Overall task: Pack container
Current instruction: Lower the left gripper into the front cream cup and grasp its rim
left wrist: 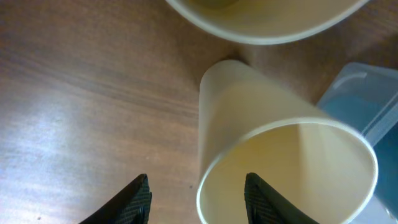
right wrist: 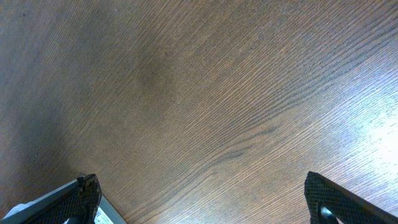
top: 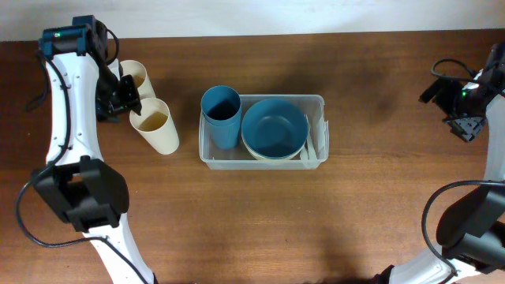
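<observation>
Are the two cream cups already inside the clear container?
No, the upper cream cup and the lower cream cup both sit on the table, left of the container.

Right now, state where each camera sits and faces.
Overhead: above the table, looking down at the container; left arm and right arm show.
Left wrist: on that arm, facing a cream cup; its end effector fingers show.
Right wrist: on its arm, facing the table; fingers show.
Overhead and left wrist share cup and container.

Clear container (top: pixel 229 158), blue bowl (top: pixel 274 128)
</observation>
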Controlling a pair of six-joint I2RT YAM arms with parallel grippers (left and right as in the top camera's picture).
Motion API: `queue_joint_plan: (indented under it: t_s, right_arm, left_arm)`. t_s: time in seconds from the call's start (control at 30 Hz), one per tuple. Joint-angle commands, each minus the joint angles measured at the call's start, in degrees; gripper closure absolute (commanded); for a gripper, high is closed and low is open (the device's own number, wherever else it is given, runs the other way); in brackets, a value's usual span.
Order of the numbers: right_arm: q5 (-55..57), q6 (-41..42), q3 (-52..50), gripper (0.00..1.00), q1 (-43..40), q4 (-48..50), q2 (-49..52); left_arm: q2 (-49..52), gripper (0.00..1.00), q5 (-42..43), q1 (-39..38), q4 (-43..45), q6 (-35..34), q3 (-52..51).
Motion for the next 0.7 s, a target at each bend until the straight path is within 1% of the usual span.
queue_joint_plan:
  t_s: [0.0,0.23,0.27,0.5,0.6,0.63,0.67]
  right_arm:
    - [0.52,-0.11,0.20,0.01,-0.31,-0.04,0.09]
    - [0.55,-0.11,0.20,0.01,-0.31,-0.02,0.09]
    - [0.52,-0.11,0.20,0.01,-0.31,-0.02,0.09]
    - [0.52,-0.11,0.20,0.01,-0.31,-0.02,0.09]
    - [0.52,-0.11,0.20,0.01,-0.31,-0.04,0.09]
    - [0.55,-0.11,0.20,0.01,-0.31,-0.02,0.09]
    - [0.52,-0.11,0.20,0.01,-0.31,-0.04,0.09]
  left_arm:
    - [0.85,0.50,1.46,0.09,1.49,0.92,-1.73]
    - [0.87,0.51,2.36,0.09,5.25,0.92,-5.42]
    - [0.87,0.54,2.36,0.09,5.68,0.92,-6.03]
    - [0.87,0.56,2.49,0.09,8.41,0.92,-9.86]
    - [0.87,0.66,2.49,0.02,8.81,0.92,-10.38]
    - [0.87,0.79,2.49,-0.02,8.92,0.92,-10.38]
    - [0.87,0.90,2.49,-0.13,9.01,0.92,-10.38]
